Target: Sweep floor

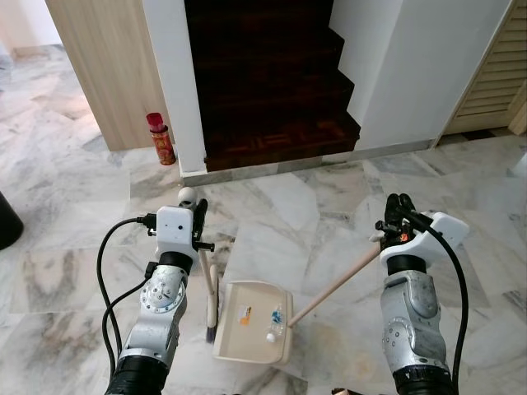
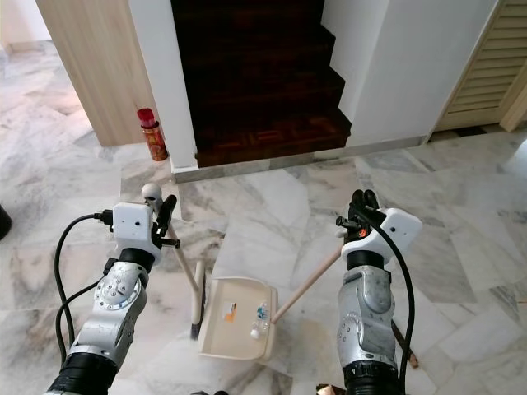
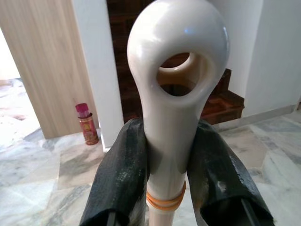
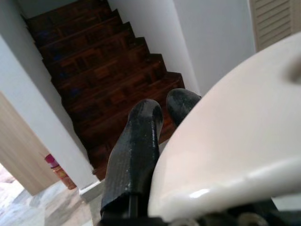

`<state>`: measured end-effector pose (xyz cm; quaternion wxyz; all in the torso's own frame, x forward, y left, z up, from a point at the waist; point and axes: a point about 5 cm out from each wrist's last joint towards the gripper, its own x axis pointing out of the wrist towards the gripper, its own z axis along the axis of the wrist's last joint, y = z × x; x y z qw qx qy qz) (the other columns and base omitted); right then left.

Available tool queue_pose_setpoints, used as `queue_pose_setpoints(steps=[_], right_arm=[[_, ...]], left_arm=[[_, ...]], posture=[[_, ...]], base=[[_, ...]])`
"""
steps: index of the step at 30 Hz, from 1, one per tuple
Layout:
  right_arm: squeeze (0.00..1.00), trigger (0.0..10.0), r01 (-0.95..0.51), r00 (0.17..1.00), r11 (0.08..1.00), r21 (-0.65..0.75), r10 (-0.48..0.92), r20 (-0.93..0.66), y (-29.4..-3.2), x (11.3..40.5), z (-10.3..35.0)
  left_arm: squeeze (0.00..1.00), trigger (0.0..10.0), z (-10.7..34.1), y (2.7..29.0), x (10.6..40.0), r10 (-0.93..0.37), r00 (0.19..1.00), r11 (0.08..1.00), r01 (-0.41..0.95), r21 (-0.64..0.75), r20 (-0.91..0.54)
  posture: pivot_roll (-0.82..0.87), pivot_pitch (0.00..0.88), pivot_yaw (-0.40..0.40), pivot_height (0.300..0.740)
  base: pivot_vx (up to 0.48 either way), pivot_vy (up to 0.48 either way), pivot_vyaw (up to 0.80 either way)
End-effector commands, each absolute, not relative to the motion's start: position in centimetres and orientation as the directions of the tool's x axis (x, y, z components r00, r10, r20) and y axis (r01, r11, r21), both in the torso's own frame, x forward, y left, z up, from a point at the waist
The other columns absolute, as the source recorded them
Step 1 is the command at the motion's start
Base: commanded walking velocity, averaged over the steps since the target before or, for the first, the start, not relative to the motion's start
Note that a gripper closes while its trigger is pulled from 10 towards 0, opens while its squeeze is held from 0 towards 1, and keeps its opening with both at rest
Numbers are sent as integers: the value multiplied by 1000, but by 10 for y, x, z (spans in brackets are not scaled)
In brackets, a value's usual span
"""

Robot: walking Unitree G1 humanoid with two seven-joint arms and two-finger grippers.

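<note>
The marble floor (image 1: 272, 206) carries the work; a dark wooden staircase (image 1: 268, 90) rises ahead, and a red canister (image 1: 160, 138) stands beside the wall at its left.

Step in hand, as judged: sweeping debris into the dustpan (image 1: 254, 322), which lies flat on the floor between the two arms and already holds a few small scraps (image 1: 274, 321). Keep the pan's front lip pressed to the floor so nothing slips beneath it. Draw the broom head (image 1: 211, 332), now just left of the pan, toward the pan with short strokes, and avoid flicking the contents back out.

Left arm: raised, wrist upright. The left end effector (image 1: 196, 216) is closed around the cream broom handle (image 3: 171, 136) just below its looped top.

Right arm: raised. The right end effector (image 1: 397, 211) is closed on the wooden dustpan handle (image 1: 338, 284), which slants down to the middle of the pan's right side.
</note>
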<state>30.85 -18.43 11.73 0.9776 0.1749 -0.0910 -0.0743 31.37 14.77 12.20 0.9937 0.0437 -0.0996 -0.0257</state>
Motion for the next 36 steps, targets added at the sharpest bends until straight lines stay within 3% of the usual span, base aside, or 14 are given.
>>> queue_pose_setpoints(steps=[1, 20, 28, 36], right_arm=[[0, 10000, 91, 960, 920, 381, -182, 212, -182, 313, 132], [0, 10000, 85, 961, 923, 375, -176, 215, -179, 314, 133], [0, 10000, 81, 962, 924, 374, -171, 213, -178, 314, 132], [0, 10000, 74, 962, 924, 375, -165, 218, -177, 314, 132]], left_arm=[[0, 10000, 137, 148, 315, -62, 964, 994, 37, 102, 258], [0, 10000, 138, 148, 315, -67, 965, 993, 42, 106, 253], [0, 10000, 139, 149, 314, -65, 966, 993, 39, 108, 249], [0, 10000, 138, 147, 314, -70, 967, 993, 45, 107, 246]], posture=[[8, 0, 4, 740], [16, 0, 9, 740], [18, 0, 9, 740], [16, 0, 10, 740]], base=[[0, 341, 0], [0, 326, 0], [0, 324, 671], [0, 326, 56]])
